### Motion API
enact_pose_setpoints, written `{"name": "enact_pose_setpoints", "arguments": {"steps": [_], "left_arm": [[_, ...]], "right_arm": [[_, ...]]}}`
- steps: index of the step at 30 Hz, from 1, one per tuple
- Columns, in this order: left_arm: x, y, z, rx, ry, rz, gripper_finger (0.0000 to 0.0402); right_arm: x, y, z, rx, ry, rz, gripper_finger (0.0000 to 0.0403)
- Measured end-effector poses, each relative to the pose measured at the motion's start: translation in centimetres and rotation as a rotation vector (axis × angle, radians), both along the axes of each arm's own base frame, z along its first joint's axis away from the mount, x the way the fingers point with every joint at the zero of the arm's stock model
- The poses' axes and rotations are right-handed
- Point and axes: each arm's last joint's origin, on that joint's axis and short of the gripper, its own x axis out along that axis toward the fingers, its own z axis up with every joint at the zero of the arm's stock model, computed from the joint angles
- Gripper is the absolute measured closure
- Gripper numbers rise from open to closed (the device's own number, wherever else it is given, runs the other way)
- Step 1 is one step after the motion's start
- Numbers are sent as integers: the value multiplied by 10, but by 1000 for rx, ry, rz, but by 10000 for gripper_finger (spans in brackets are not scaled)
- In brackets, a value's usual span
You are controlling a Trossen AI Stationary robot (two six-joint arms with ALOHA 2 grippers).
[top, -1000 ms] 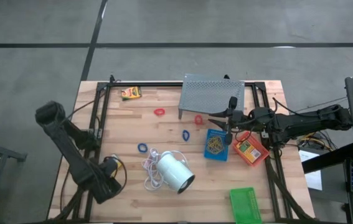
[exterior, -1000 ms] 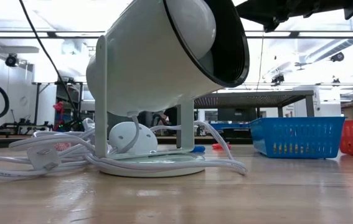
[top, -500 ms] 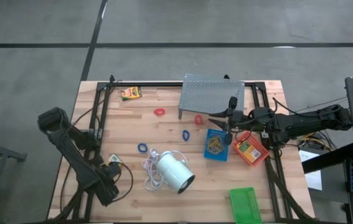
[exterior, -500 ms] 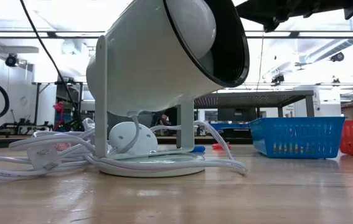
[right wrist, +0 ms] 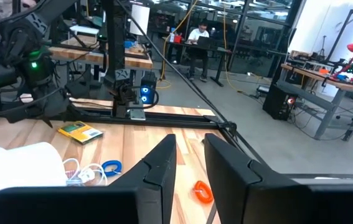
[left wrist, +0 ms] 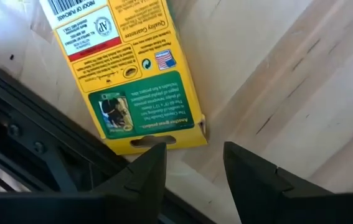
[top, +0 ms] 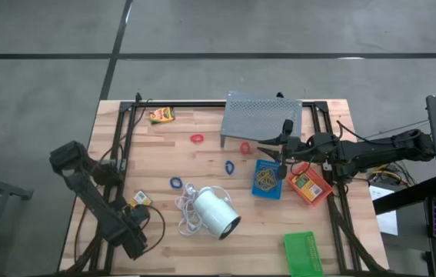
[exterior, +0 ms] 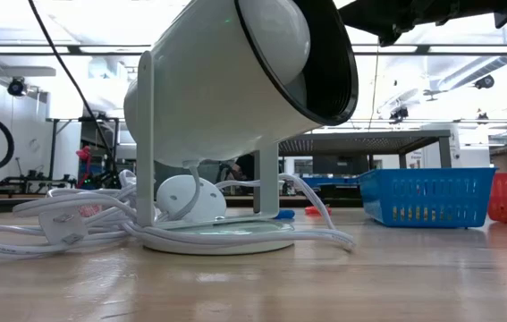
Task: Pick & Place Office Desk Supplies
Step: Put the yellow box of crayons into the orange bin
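Left gripper (left wrist: pixel 192 163) hangs just above the yellow-orange box (left wrist: pixel 132 74) — fingers parted, holding nothing. Right gripper (right wrist: pixel 188 163) — fingers slightly apart, empty, over the blue tray (top: pixel 267 179).

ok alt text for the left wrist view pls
A yellow printed box with a green panel and barcode lies flat on the wooden table, just ahead of the left pincer, whose two dark fingers stand apart and empty. A black frame rail runs beside the box.
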Motion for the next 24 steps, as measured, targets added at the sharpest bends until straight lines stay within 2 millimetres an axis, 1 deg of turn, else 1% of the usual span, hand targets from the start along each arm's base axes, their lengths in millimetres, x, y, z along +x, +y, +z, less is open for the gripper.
{"name": "enact_pose_setpoints", "arguments": {"steps": [9, 14, 19, 24], "left_arm": [[-1, -3, -3, 22, -36, -20, 240], [-3, 1, -8, 47, -49, -34, 240], [-7, 6, -18, 11, -33, -12, 241], [-8, 7, -19, 2, -36, -6, 253]], "right_arm": [[0, 0, 0, 0, 0, 0, 335], [0, 0, 0, 0, 0, -1, 328], [0, 0, 0, 0, 0, 0, 321], [0, 0, 0, 0, 0, 0, 316]]}}
